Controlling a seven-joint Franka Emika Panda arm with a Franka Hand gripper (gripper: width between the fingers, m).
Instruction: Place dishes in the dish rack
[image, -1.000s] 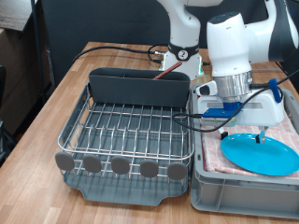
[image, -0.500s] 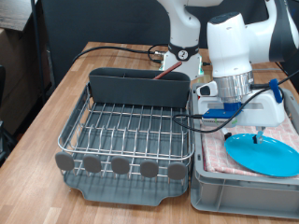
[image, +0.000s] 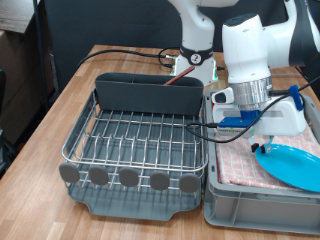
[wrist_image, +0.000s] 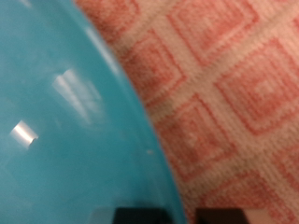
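My gripper (image: 263, 146) is down in the grey crate (image: 226, 208) beside the dish rack (image: 135, 140), at the light-blue plate (image: 296, 165) rim; it's nearly closed and still closing. Plate lies on the crate's pink checked cloth (wrist_image: 238, 84). Rack w/o dishes.

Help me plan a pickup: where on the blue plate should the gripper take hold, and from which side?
Probably the plate's thin rim at the edge nearest the gripper, coming from above. It lies nearly flat on the checked cloth in the crate, so only the rim offers the fingers a pinch; the wrist view shows that edge against the cloth.
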